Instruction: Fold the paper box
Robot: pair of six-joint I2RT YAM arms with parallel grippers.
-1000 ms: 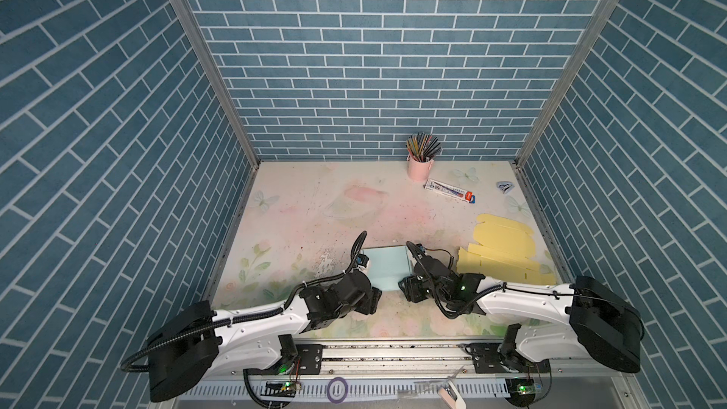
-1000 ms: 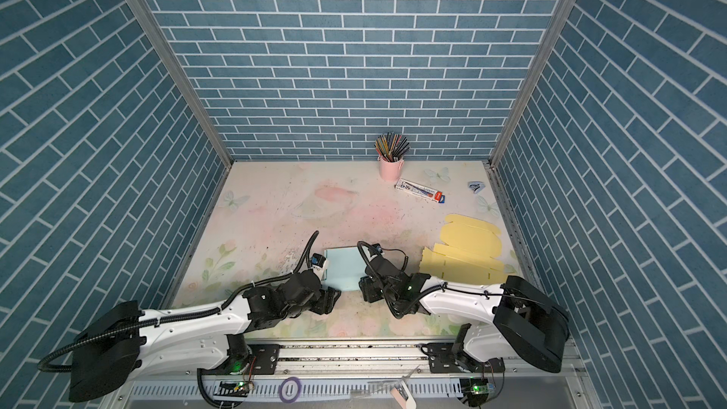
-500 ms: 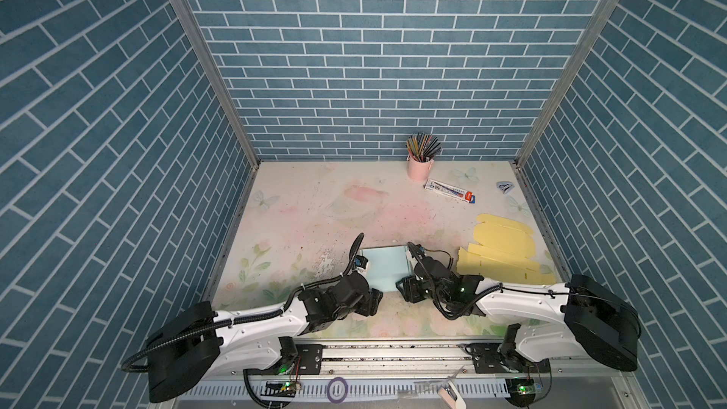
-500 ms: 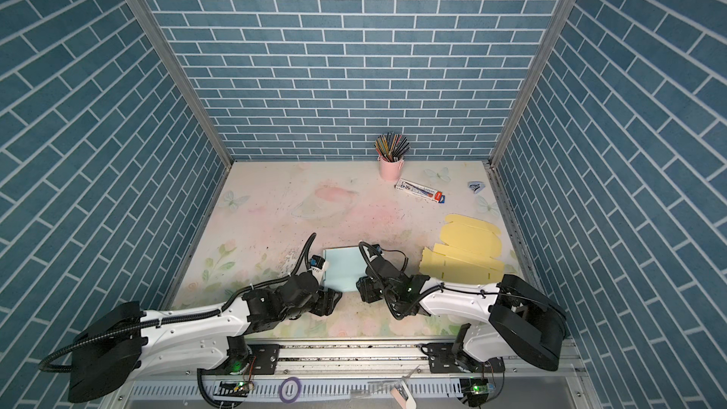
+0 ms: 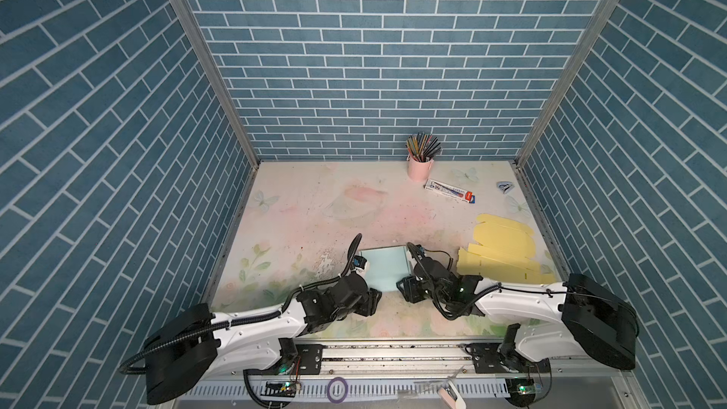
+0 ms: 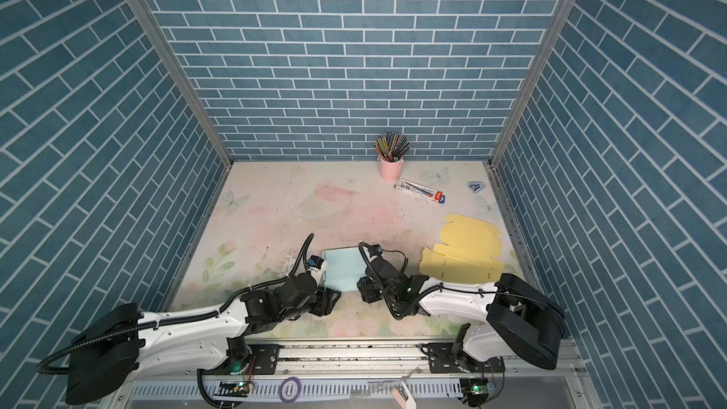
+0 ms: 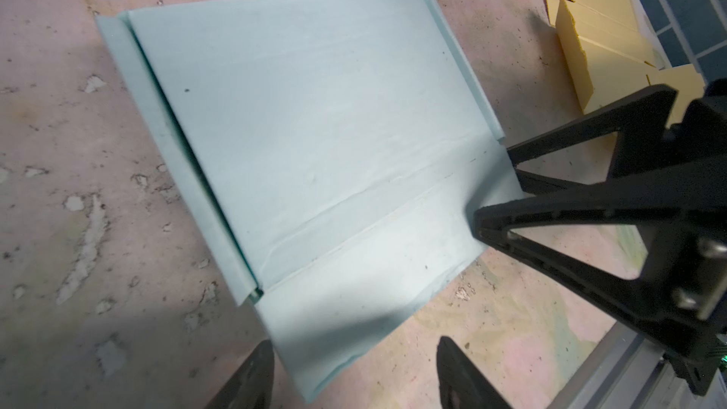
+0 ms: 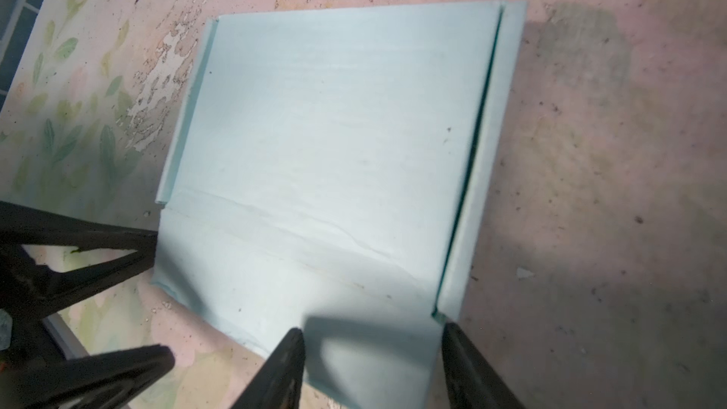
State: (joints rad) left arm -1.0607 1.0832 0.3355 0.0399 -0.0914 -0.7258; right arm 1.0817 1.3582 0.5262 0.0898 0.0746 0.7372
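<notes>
The paper box is pale blue and lies flat at the table's front middle, with narrow side flaps folded up and a creased near flap. My left gripper is open at the flap's near left corner. That corner lies between its fingers. My right gripper is open too and straddles the flap's near right corner, by the notch of the side flap. Each wrist view shows the other gripper: the right gripper and the left gripper.
Flat yellow cardboard sheets lie at the right, close behind the right arm. A pink cup of pencils, a long white packet and a small blue-white object sit at the back right. The metal rail runs along the front edge.
Both grippers have stayed at the box's near edge. Their jaws have narrowed a little around the flap's corners.
</notes>
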